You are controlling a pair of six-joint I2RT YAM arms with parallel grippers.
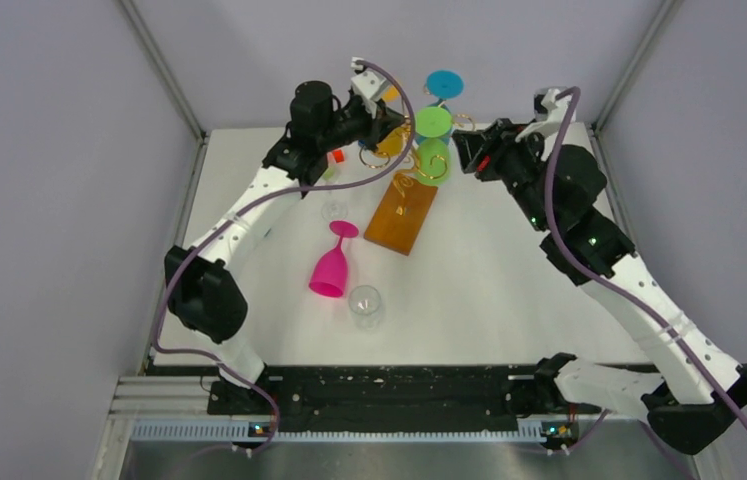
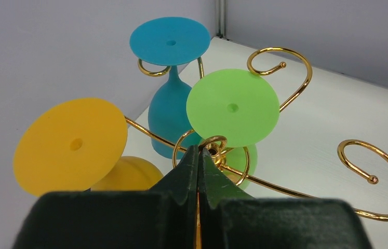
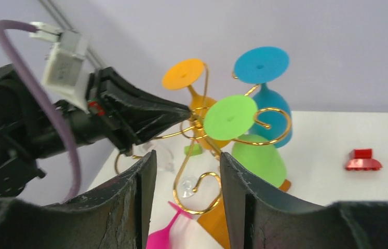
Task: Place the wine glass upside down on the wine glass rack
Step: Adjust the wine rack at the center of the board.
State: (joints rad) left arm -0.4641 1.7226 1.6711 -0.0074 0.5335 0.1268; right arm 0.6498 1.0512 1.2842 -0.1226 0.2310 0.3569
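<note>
— Where does the wine glass rack point(image 1: 401, 212) stand?
— On the white table point(image 1: 509, 290), at the far middle, between the two arms. Three glasses hang from its gold curls, all foot up and bowl down.
— Which ones?
— The green wine glass point(image 3: 259, 158) at the front, a blue glass point(image 2: 168, 111) behind it, and an orange glass point(image 2: 70, 145) towards the left arm's side.
— What is the left gripper point(image 2: 198, 150) doing?
— Its fingers are pressed tight together at the top of the rack's centre post. A sliver of gold wire shows between them, so it is pinching the rack.
— And the right gripper point(image 3: 187, 158)?
— It is parted about halfway with nothing between its fingers. The green wine glass hangs just ahead of it, not touching either finger.
— What else is on the table?
— A pink glass point(image 1: 330, 268) lies on its side nearer the arms' bases, with a clear glass point(image 1: 365, 303) just beside it. A small red piece point(image 3: 363, 160) lies apart from the rack
</note>
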